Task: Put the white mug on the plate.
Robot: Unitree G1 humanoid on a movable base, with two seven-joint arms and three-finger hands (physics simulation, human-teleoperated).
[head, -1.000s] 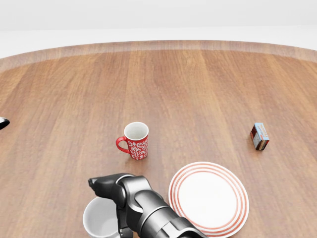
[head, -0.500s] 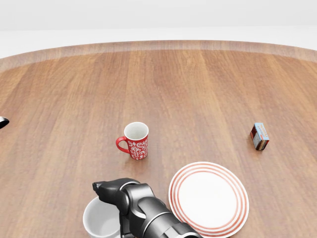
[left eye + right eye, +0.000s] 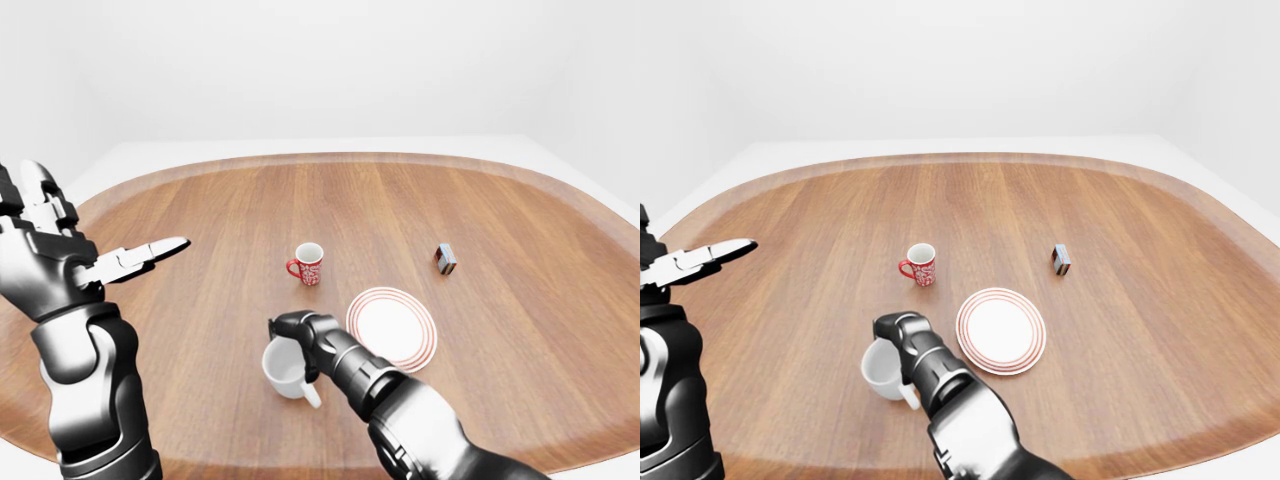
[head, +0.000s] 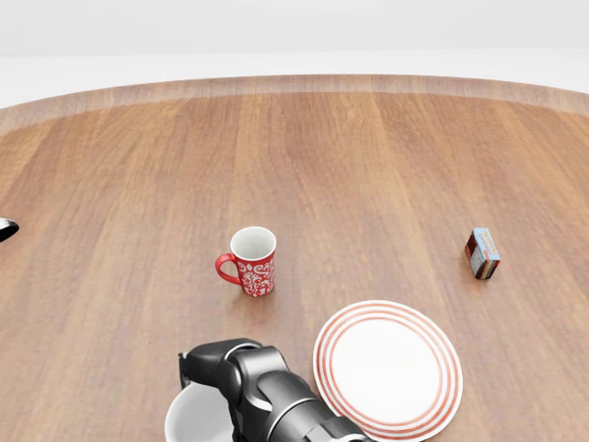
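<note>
The white mug [image 3: 283, 372] is low in the left-eye view, left of the plate [image 3: 392, 328], its handle pointing down and right. My right hand [image 3: 283, 331] comes in from the bottom and is shut on the mug's upper rim, with dark fingers wrapped over the edge. The plate is white with red rings, empty, and flat on the wooden table [image 3: 200, 220]. My left hand [image 3: 75, 262] is raised at the far left, open with fingers spread, holding nothing. In the head view the mug [image 4: 195, 420] is partly cut off by the bottom edge.
A red patterned mug [image 3: 309, 264] stands upright above the plate and slightly to its left, handle to the left. A small box [image 3: 446, 259] stands upper right of the plate. The table's rounded edge runs along the bottom of both eye views.
In the head view my right hand and the white mug have shifted together a little down and to the right. The plate, red mug and box have not moved.
</note>
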